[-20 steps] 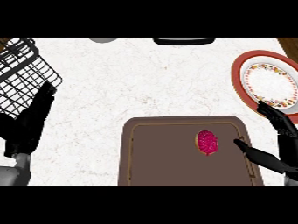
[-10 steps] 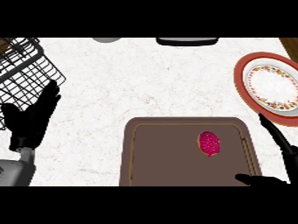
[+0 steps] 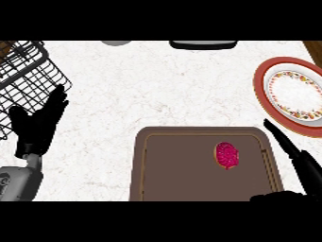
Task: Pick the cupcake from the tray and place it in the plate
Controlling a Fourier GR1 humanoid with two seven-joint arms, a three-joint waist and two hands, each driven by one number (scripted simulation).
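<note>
While the cupcake [image 3: 227, 155], pink-topped with a tan rim, sits on the brown tray [image 3: 177, 170], right hand [image 3: 299, 163] hovers beside it, fingers straight, holding nothing; plate [image 3: 296, 97] beyond.

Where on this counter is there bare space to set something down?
The white marble counter is bare between the black wire rack and the red-rimmed floral plate. The brown tray is bare left of the pink cupcake. It is crowded near the right hand.
</note>
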